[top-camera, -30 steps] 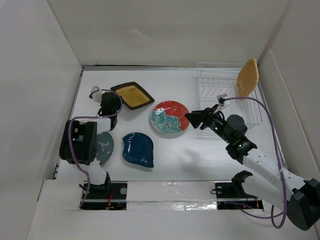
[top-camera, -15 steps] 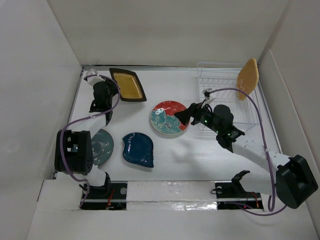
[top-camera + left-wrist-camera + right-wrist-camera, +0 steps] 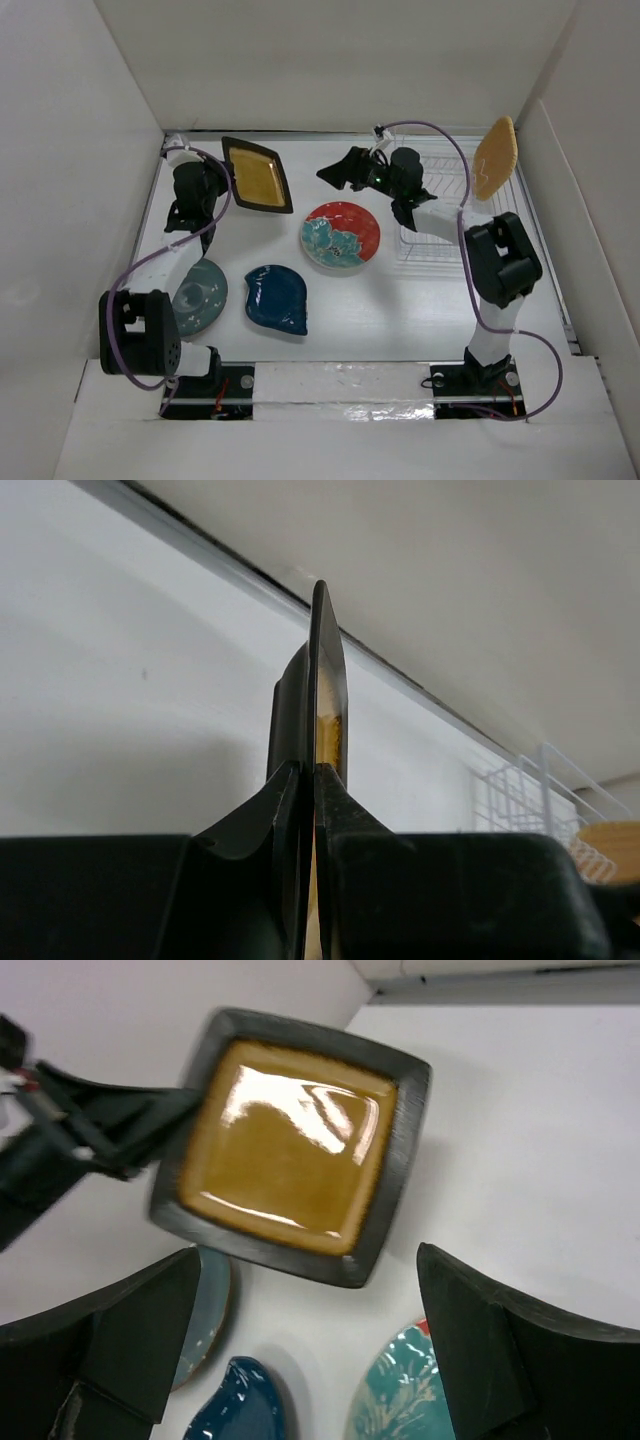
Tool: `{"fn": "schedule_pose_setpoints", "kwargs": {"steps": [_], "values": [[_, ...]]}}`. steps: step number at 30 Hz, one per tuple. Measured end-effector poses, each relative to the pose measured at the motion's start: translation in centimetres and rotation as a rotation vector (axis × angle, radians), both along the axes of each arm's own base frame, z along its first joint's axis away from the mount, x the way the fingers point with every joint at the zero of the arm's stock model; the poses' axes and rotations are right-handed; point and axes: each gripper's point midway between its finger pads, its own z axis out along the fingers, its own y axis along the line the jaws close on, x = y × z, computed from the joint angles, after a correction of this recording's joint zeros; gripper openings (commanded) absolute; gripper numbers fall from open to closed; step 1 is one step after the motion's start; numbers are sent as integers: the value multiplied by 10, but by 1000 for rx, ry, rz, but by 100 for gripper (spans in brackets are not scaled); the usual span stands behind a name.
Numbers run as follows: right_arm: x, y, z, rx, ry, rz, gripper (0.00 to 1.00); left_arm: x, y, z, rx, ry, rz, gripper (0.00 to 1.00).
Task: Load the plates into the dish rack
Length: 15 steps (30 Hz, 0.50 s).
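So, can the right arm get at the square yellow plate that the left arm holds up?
Probably yes. The right arm points at the square yellow plate with its jaws open, and nothing stands between them. The left arm grips only the far edge, so the near edge looks free.

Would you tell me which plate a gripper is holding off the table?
The square black-rimmed yellow plate, pinched at its edge by the left gripper. The orange plate stands in the dish rack; the other three lie flat.
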Motion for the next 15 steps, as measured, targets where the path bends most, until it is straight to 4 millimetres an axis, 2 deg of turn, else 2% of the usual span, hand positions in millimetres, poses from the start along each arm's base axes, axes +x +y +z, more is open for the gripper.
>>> {"fn": "schedule_pose_setpoints", "kwargs": {"steps": [4, 8, 11, 15], "values": [[26, 7, -24, 17, 68, 50, 98, -15, -8, 42, -18, -79, -49, 0], [25, 18, -30, 33, 98, 111, 99, -30, -16, 77, -43, -160, -96, 0], [18, 25, -21, 44, 86, 163, 99, -37, -23, 90, -67, -187, -135, 0], [13, 34, -3, 56, 42, 204, 99, -41, -34, 89, -96, -177, -191, 0]]}}
